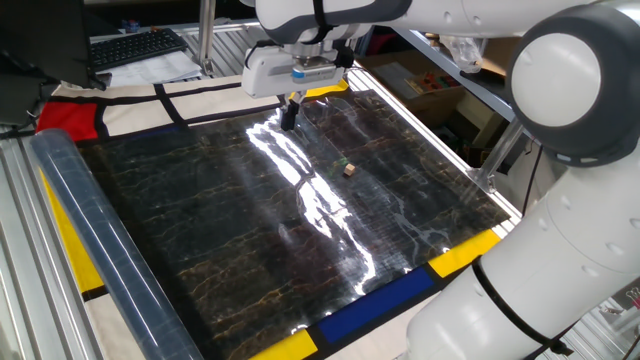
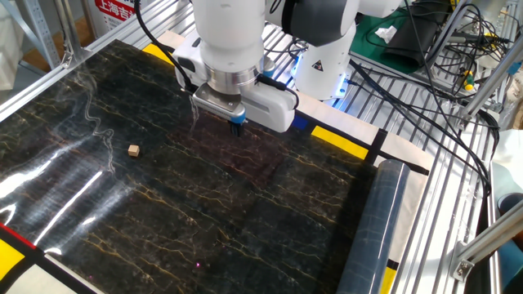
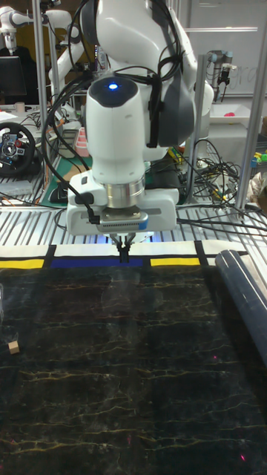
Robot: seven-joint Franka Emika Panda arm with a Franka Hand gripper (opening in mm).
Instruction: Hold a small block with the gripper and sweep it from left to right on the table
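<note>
While the small block (image 2: 133,150) lies apart, the arm (image 2: 231,33) points straight down.

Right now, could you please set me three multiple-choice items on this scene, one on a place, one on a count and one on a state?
1. Where is the small block?
A. On the table, apart from the end effector
B. Between the fingers
C. On the clear roll

2. How many small blocks lie on the table?
A. None
B. One
C. Three

3. What is the end effector holding?
A. The small block
B. The roll
C. Nothing

Key:
1 A, since the cube sits alone on the black sheet, well to one side of the fingers.
2 B, since each view shows a single tan cube.
3 C, since the narrow dark tip carries no object, and the only block lies elsewhere.
</note>
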